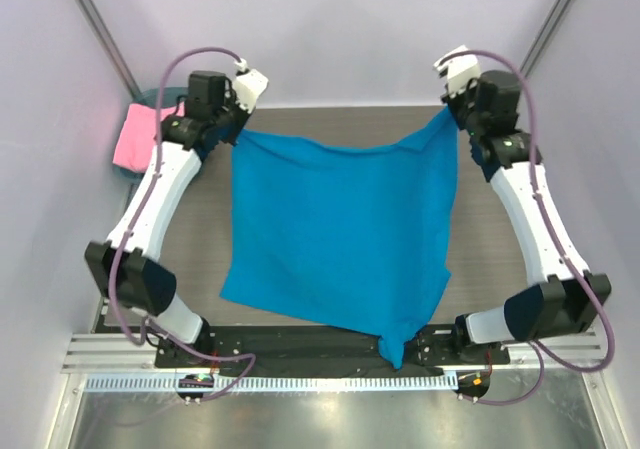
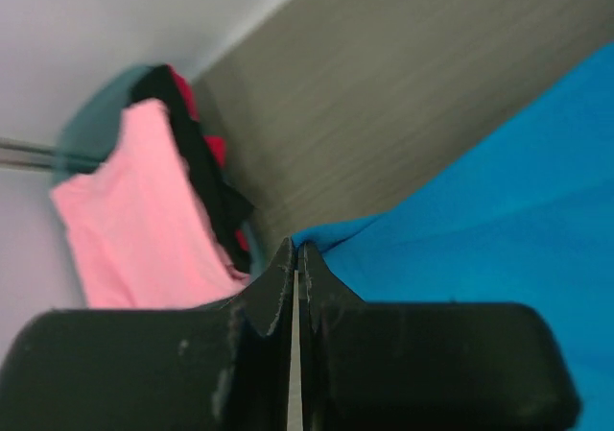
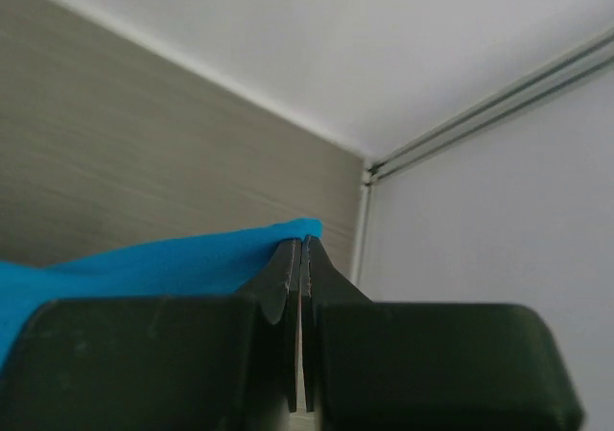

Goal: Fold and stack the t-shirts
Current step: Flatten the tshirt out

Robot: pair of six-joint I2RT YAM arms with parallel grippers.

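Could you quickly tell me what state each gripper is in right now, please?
Left gripper: shut on a far corner of the blue shirt.
Right gripper: shut on the shirt's other far corner.

Hidden and unclear, for your check:

1. Blue shirt (image 1: pixel 340 229): its 2 top corners vanish between the pinched jaws of the left gripper (image 2: pixel 295 258) and the right gripper (image 3: pixel 301 249). Both wrist views cut the cloth off at their edges.
2. Basket (image 1: pixel 150 97): you get only a sliver of rim past the left arm (image 1: pixel 165 184) and the pink shirt (image 1: pixel 135 134).
3. Dark shirt (image 2: pixel 206 177): blurred, with red patches beside it. You cannot tell whether this is 1 garment or 2.
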